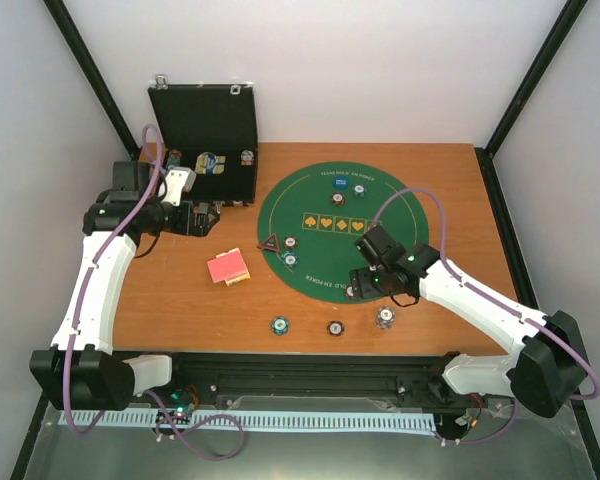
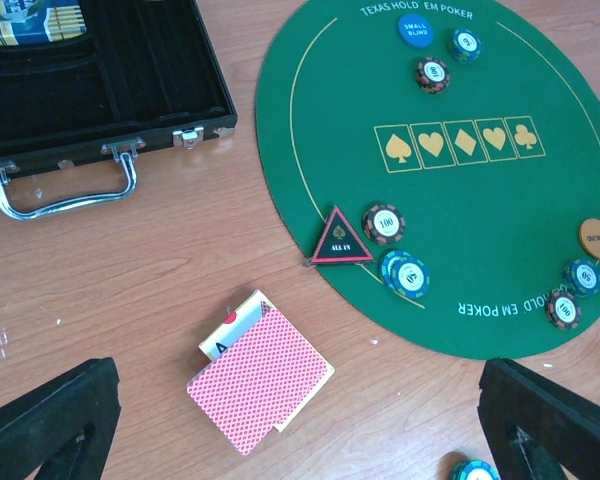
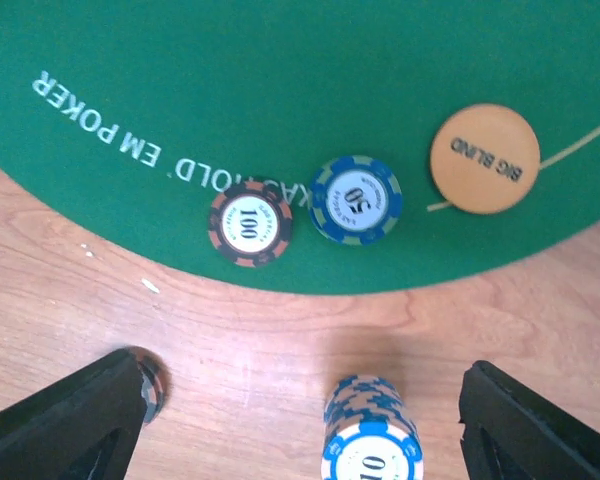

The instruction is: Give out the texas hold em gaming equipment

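1. A short stack of white-and-blue chips (image 3: 372,432) stands on the bare wood, just off the rim of the green mat (image 3: 230,80). It sits below the right gripper (image 3: 300,405), whose jaws are spread wide and grip nothing.
2. Just inside that rim, a brown chip (image 3: 250,222) and a blue chip (image 3: 356,199) lie side by side, with the orange disc (image 3: 484,158) near them.
3. The red-backed cards (image 2: 260,385) lie in a loose pile on the wood left of the mat. The triangle marker (image 2: 341,237) sits at the mat's left rim.
4. The left gripper (image 1: 208,218) hangs near the black case (image 1: 205,125), jaws fully apart and empty.
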Controlling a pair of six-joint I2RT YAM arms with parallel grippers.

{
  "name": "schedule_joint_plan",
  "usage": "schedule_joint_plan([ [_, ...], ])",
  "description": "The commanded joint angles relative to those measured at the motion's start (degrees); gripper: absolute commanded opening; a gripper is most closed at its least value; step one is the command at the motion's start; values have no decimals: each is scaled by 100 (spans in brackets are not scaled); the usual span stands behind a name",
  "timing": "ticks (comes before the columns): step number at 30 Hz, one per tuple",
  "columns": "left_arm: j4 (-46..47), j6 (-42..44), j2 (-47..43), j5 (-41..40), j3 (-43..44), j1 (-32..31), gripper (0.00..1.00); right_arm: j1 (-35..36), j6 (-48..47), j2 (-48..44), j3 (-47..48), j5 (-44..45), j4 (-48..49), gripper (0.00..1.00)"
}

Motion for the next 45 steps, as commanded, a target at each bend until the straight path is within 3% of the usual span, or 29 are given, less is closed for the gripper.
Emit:
schedule_joint_plan([
  [1, -38, -9, -67, 77, 299, 36, 100, -9, 611, 24, -54, 204, -529, 86],
  [8, -46, 38, -56, 64, 257, 30, 100, -17, 1412, -352, -818, 61, -152, 86],
  [18, -33, 65, -63, 57, 249, 30, 100, -18, 1680, -332, -1183, 98, -64, 81],
  [36, -42, 75, -63, 24, 257, 31, 100, -26, 1724, -334, -1482, 110, 260, 53],
  [45, -43, 79, -80, 14, 259, 31, 100, -27, 1690, -278, -1500, 99, 295, 50],
])
